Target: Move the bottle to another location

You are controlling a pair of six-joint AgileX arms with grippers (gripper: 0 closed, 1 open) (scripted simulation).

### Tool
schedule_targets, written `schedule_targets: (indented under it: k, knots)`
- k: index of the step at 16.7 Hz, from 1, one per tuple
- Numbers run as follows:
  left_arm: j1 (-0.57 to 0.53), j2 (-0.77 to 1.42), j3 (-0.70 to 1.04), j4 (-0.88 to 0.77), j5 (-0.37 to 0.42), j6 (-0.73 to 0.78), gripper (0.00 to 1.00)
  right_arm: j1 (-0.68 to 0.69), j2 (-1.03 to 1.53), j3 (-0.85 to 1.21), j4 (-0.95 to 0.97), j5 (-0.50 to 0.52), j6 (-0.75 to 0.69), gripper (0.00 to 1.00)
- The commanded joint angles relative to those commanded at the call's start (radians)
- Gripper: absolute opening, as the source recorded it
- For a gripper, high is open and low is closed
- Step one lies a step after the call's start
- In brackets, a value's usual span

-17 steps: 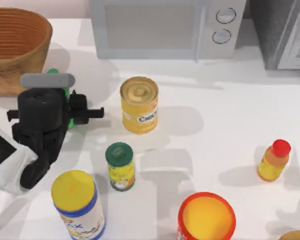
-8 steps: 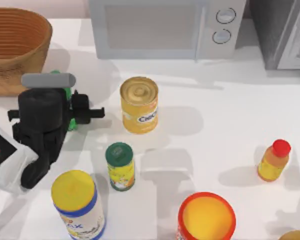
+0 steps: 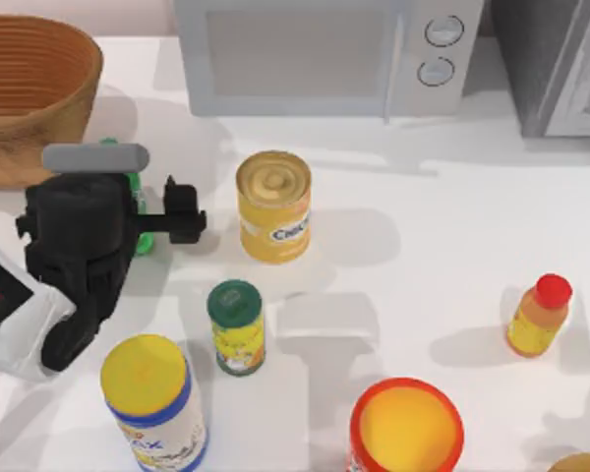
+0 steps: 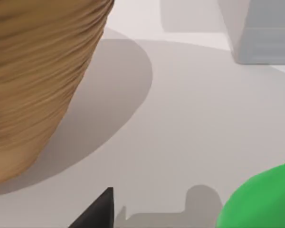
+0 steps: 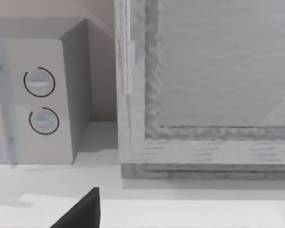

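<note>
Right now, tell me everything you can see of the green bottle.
The bottle is mostly hidden beneath the left arm's wrist in the top view; only slivers of bright green show, beside the wrist and at its far edge. It stands on the white table, at the left, near the wicker basket. The left wrist view shows a smooth, rounded green surface. The left end effector sits at the bottle; its open fingers no longer clamp it. Cap and label cannot be seen.

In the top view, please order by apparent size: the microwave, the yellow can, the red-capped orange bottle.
1. microwave
2. yellow can
3. red-capped orange bottle
No pair looks close enough to leave unranked.
</note>
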Motion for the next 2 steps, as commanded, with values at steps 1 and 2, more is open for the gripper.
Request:
schedule_targets:
  k: [1, 2]
  knots:
    - [0.000, 0.000, 0.000, 0.000, 0.000, 0.000, 1.00, 0.000, 0.000, 0.000, 0.000, 0.000, 0.000, 1.00]
    - [0.000, 0.000, 0.000, 0.000, 0.000, 0.000, 1.00, 0.000, 0.000, 0.000, 0.000, 0.000, 0.000, 1.00]
